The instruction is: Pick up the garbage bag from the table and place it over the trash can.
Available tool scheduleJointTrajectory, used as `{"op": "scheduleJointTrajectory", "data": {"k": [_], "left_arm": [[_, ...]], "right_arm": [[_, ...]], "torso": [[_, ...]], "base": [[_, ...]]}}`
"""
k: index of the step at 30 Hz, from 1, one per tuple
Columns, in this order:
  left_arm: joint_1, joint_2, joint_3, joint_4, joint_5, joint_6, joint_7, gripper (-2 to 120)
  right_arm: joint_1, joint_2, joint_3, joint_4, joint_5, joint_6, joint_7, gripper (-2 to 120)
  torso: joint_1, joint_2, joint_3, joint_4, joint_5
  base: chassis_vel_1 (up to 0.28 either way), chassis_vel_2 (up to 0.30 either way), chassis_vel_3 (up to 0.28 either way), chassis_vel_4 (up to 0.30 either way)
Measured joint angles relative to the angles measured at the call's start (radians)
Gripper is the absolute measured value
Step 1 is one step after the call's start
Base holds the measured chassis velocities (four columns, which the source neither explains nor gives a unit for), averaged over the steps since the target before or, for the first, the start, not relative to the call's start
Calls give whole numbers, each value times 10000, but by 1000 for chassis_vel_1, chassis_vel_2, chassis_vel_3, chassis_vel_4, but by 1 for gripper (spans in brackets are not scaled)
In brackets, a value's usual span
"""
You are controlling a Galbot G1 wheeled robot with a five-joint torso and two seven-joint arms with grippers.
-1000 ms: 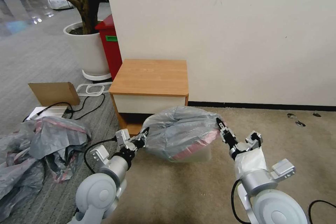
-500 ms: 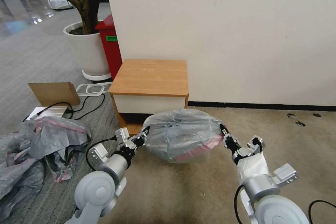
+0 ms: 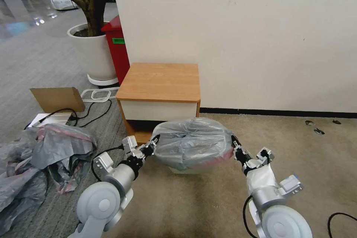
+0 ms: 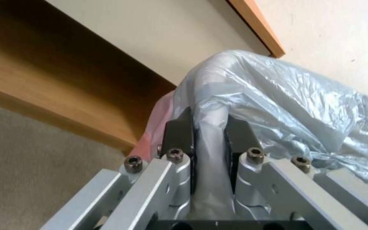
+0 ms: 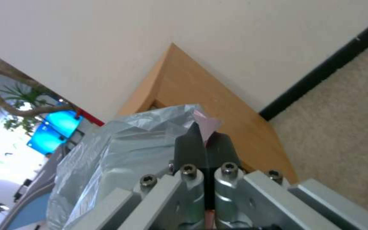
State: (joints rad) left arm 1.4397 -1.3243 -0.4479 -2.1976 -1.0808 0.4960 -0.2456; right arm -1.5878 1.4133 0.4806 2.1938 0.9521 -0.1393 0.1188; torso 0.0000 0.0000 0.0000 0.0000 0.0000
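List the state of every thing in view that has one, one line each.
garbage bag: stretched open, draped over the bin
trash can: upright, mostly covered
left gripper: shut on the bag
right gripper: shut on the bag's rim
nightstand: top bare, drawer closed

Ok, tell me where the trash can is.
In the head view, the trash can stands on the carpet before the table, mostly draped by the garbage bag.

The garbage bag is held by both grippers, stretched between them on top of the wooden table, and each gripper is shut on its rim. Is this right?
Not quite. The garbage bag is not on top of the table. The head view shows it stretched in front of the table, low over the trash can on the carpet. The rest holds: the left gripper and right gripper are each shut on its rim.
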Motion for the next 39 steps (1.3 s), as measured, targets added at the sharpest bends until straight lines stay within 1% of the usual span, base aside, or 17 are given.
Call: {"op": "scheduleJointTrajectory", "data": {"k": [7,10,16,22,25,27,30,31,37,39], "left_arm": [[25,-23,-45,-45,-305,29,-8,9],[-38,-20,-123,-89,-759,48,-183,9],[-86,-4,-190,-173,-1213,114,-390,9],[-52,1,-263,-292,-1518,171,-477,9],[-24,10,-320,-347,-1611,206,-482,9],[-23,11,-323,-349,-1620,211,-482,9],[-9,-6,-340,-385,-1729,242,-483,11],[-9,-6,-340,-385,-1729,242,-483,11],[31,-30,-365,-473,-1865,244,-483,11],[43,-30,-394,-474,-1881,244,-483,11]], "right_arm": [[-177,-56,53,-19,-51,50,-651,0],[-416,-82,62,-22,-313,65,-943,0],[-364,-66,10,-400,-752,261,-1165,0],[-45,-22,-23,-1166,-1576,633,-1450,0],[41,-14,36,-1603,-2110,938,-1785,0],[44,-17,44,-1647,-2160,967,-1823,0],[122,-35,71,-2084,-2822,1220,-2093,0],[122,-35,71,-2084,-2822,1220,-2093,0],[157,3,4,-2337,-3823,1594,-2305,0],[53,39,-63,-2158,-4067,1675,-2310,0]], "torso": [[0,0,0,0,0],[0,0,0,0,0],[0,0,0,0,-1],[-1,0,0,0,0],[0,0,0,0,0],[0,0,0,0,-1],[0,0,0,0,0],[0,0,0,0,0],[0,0,0,0,0],[0,-1,0,0,1]], "base": [[0,0,0,0],[0,0,0,0],[0,0,0,0],[0,0,0,0],[0,0,0,0],[0,0,0,0],[0,0,0,0],[0,0,0,0],[0,0,0,0],[0,0,0,0]]}}
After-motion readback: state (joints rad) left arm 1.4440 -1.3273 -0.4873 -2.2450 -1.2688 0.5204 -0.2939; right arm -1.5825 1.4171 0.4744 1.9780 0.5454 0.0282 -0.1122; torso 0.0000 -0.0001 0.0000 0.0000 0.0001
